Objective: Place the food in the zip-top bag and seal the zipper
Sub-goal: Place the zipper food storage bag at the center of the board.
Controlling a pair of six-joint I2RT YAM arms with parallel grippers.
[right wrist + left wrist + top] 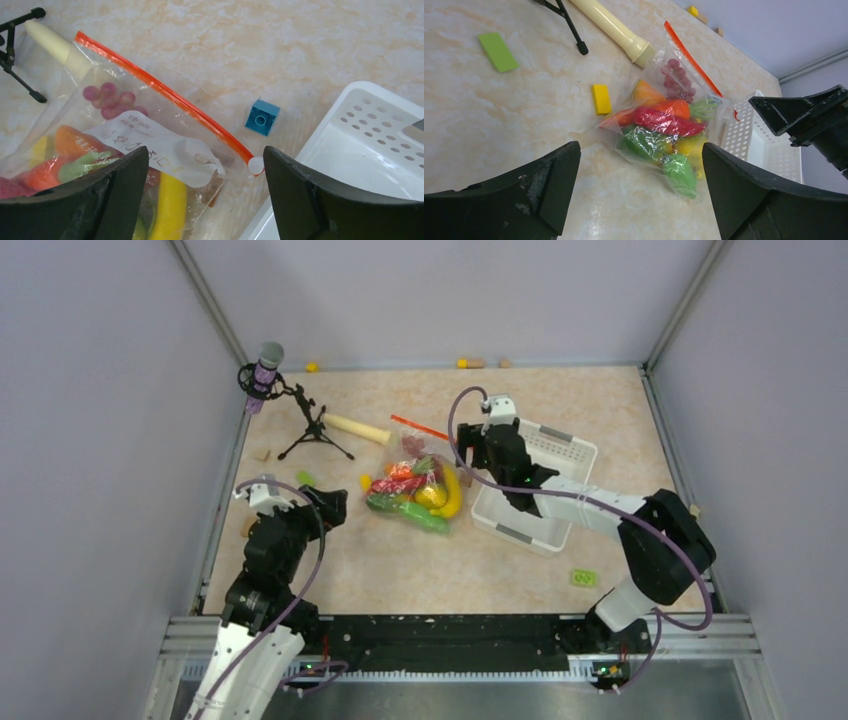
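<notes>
Two claws nearest: left gripper (640, 146) and right gripper (205, 150), both spread, empty. One zip-top bag (161, 106) holds the food (664, 122); one blue block (262, 116) shows in right wrist view, not left.

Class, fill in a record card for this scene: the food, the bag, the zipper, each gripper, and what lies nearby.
Food: food all inside the bag
Bag: zip-top bag lying on the table, beside the white basket
Zipper: zipper along the far edge; sealed or not, cannot tell
Left: left gripper open, empty
Right: right gripper open, empty, near the zipper's end
Nearby: blue block, wooden stick
</notes>
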